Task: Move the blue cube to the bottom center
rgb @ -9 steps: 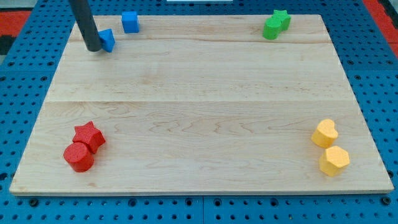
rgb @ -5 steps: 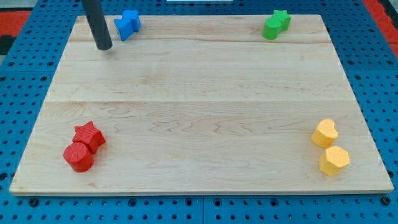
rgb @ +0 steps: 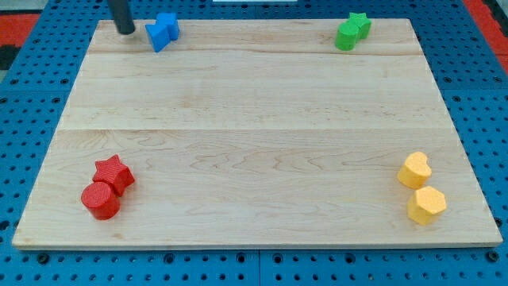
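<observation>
Two blue blocks stand touching at the board's top left: one [rgb: 157, 35] on the left and a blue cube [rgb: 168, 24] just behind it to the right. My tip [rgb: 125, 31] is at the top left edge of the board, a short way to the left of the blue blocks and apart from them. Only the rod's lower end shows; the rest runs out of the view's top.
A green star [rgb: 359, 24] and a green block [rgb: 347, 36] touch at the top right. A red star [rgb: 113, 173] and a red cylinder [rgb: 101, 200] sit at the bottom left. A yellow heart [rgb: 414, 170] and a yellow hexagon [rgb: 426, 205] sit at the bottom right.
My tip pushed the left blue block up and right against the blue cube, then drew back up and left to the board's top edge. The blue blocks now touch.
</observation>
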Robot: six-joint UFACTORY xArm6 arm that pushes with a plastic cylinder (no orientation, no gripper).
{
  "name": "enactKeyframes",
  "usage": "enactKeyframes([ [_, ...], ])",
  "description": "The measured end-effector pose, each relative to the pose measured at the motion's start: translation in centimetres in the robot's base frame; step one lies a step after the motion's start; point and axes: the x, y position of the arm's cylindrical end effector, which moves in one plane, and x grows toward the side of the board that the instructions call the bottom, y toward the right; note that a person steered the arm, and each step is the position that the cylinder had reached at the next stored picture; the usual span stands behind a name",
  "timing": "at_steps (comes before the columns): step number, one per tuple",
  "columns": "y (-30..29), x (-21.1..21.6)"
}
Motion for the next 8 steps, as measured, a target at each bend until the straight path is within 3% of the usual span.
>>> enactKeyframes([
  [2,5.3,0.0],
  [3,6.2,1.2],
  [4,7.2,-0.9],
  [8,12.8,-0.7],
])
